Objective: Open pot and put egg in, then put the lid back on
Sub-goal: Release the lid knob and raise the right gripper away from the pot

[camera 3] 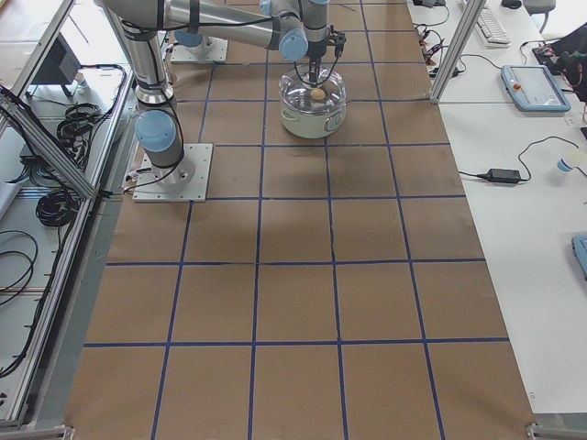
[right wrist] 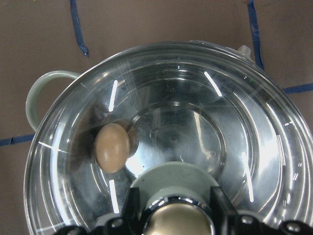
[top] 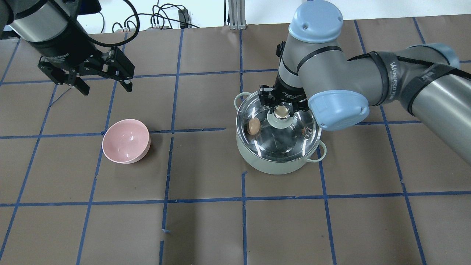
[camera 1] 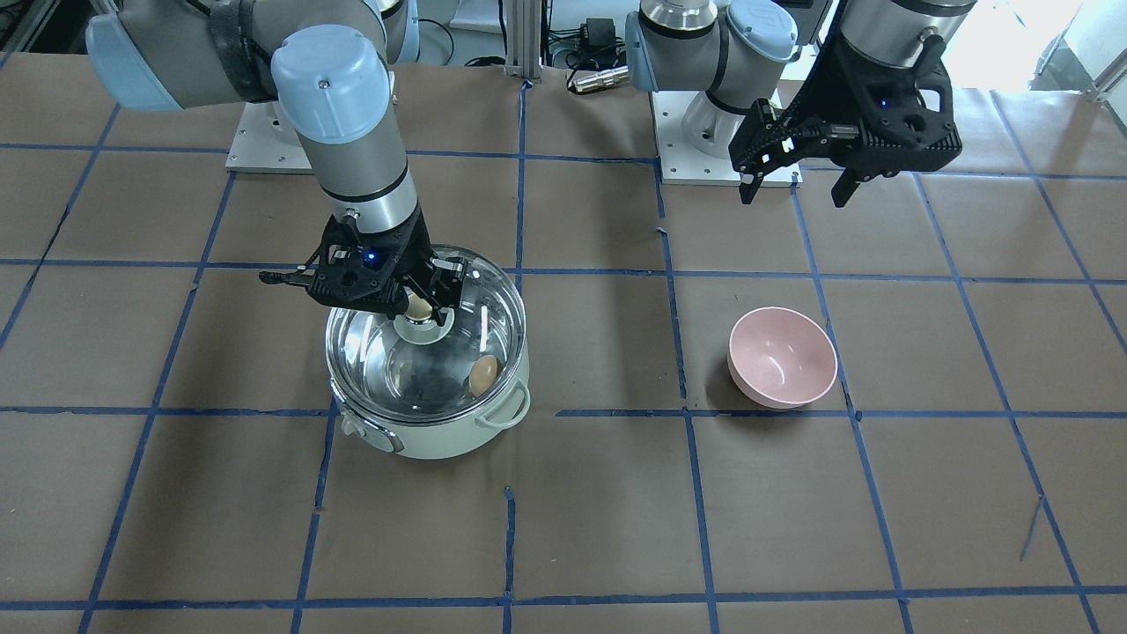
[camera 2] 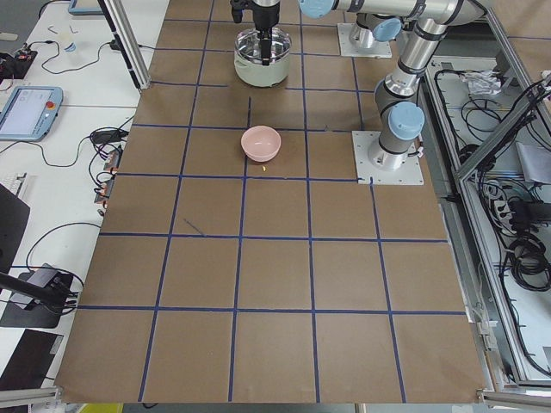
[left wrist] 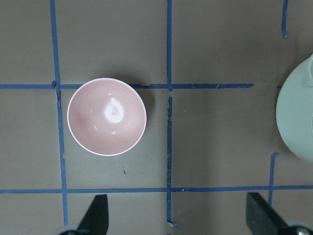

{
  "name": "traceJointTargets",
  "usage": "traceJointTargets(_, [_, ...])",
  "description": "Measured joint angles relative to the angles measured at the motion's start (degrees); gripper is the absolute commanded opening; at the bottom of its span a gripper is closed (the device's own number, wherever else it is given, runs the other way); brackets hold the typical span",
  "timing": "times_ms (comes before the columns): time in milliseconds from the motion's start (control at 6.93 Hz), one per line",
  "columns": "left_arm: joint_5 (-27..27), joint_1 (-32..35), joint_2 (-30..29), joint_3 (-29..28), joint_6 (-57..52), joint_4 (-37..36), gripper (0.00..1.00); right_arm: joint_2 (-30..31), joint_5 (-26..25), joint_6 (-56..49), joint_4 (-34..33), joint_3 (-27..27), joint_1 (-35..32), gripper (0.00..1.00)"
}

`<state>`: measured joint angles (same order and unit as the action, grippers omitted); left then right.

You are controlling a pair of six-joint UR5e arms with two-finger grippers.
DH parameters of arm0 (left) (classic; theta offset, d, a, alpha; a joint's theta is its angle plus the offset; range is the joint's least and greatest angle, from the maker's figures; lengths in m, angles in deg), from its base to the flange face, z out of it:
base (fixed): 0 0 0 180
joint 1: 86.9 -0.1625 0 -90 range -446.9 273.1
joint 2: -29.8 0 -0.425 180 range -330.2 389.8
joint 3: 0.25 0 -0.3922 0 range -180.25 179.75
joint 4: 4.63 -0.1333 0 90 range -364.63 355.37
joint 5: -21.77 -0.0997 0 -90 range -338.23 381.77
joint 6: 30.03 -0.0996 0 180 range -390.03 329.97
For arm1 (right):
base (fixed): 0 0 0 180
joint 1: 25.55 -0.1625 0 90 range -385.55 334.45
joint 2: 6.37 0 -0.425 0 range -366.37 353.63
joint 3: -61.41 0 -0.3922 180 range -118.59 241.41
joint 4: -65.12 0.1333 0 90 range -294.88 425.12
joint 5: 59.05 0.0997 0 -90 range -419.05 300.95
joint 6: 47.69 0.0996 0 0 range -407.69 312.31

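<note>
Toward the bench's (top: 220,228) left side, the left arm (top: 44,33) hangs high with its jaws spread wide and empty. Below and just to their right sits the pink bowl (top: 126,141), upright and empty, well apart from anything else. Right of the bench's middle, away from every edge, stands the mint-green pot (top: 276,165), its two loop handles pointing toward the far-left and near-right corners. The glass lid (top: 290,140) lies across its rim and looks seated, though a slight lift cannot be ruled out. Under the glass the egg (top: 253,127) rests inside the pot on the steel floor, left of centre against the curve of the wall. Its long axis runs roughly from the near edge to the far edge.

The right arm (top: 368,84) reaches in from the right edge and points straight down over the pot. Its jaws are opening around the lid's knob (top: 281,111), one finger on each side. With the knob directly between and beneath those jaws, the likely next step is to rise straight up, so the lid is not dragged sideways. The left arm is far from the pot and has no part in this.
</note>
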<state>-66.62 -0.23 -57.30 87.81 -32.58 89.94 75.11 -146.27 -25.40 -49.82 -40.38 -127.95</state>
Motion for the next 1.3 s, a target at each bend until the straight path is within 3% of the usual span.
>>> traceJointTargets(577, [0.1,0.0,0.0,-0.1,0.0,0.0,1.00,0.6,-0.8,-4.6,-1.4,1.6,2.6,1.00])
traceJointTargets(1010, [-0.1,0.0,0.2,-0.1,0.0,0.0,1.00,7.5,-0.9,-15.1,7.3,4.4,12.9,1.00])
traceJointTargets(1299, [-0.6,0.1,0.1,-0.6,1.0,1.1,1.00,12.0,-1.1,-16.7,12.0,4.5,15.9,1.00])
